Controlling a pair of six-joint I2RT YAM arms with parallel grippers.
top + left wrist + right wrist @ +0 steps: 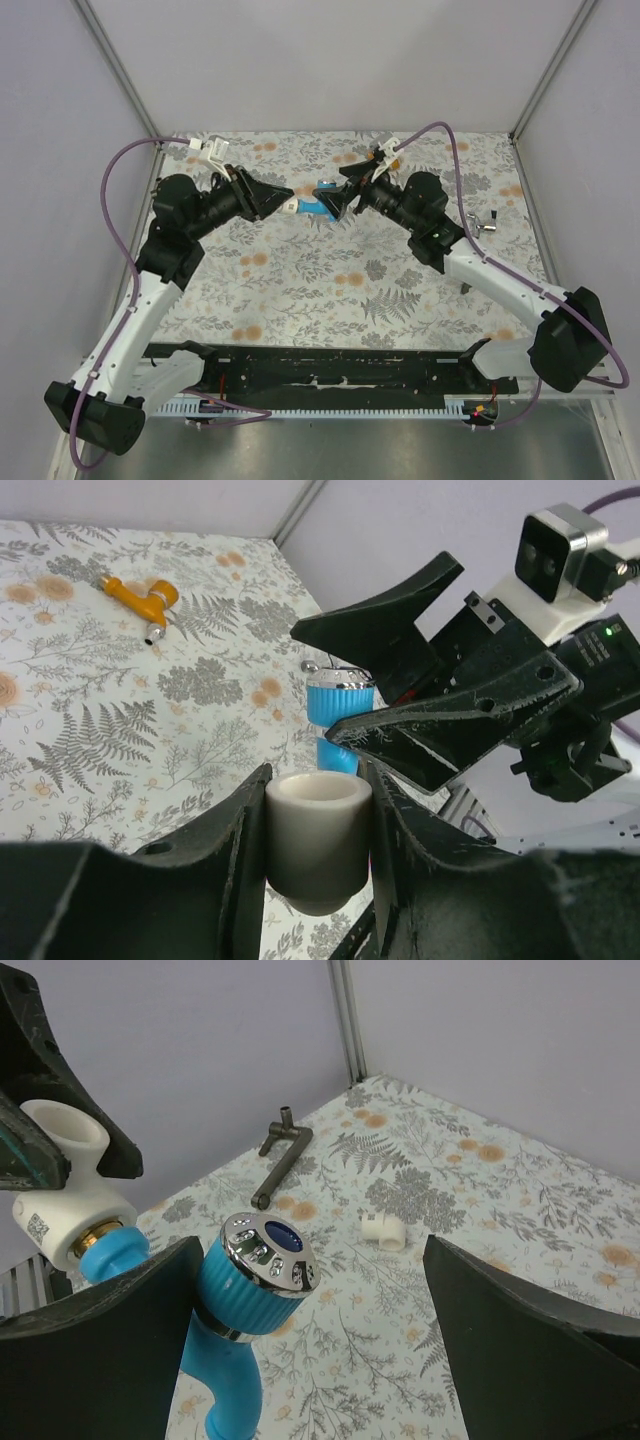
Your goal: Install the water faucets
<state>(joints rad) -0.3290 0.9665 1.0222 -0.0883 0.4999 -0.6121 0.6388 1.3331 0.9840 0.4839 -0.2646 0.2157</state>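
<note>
The blue faucet (318, 207) hangs in the air at mid-table, its brass threaded end in a white elbow fitting (72, 1200). My left gripper (288, 203) is shut on that fitting (318, 842). My right gripper (340, 201) is open, its jaws wide on either side of the faucet's ribbed knob (252, 1268), which sits close to the left jaw. In the left wrist view the blue faucet (338, 708) shows behind the fitting, between the right gripper's fingers (440, 730). The orange faucet (141, 595) lies on the table; it is partly hidden in the top view.
A dark metal bracket piece (280, 1154) and a small white fitting (385, 1231) lie on the floral table cover. A metal piece (485, 222) lies near the right wall. Grey walls enclose the table on three sides.
</note>
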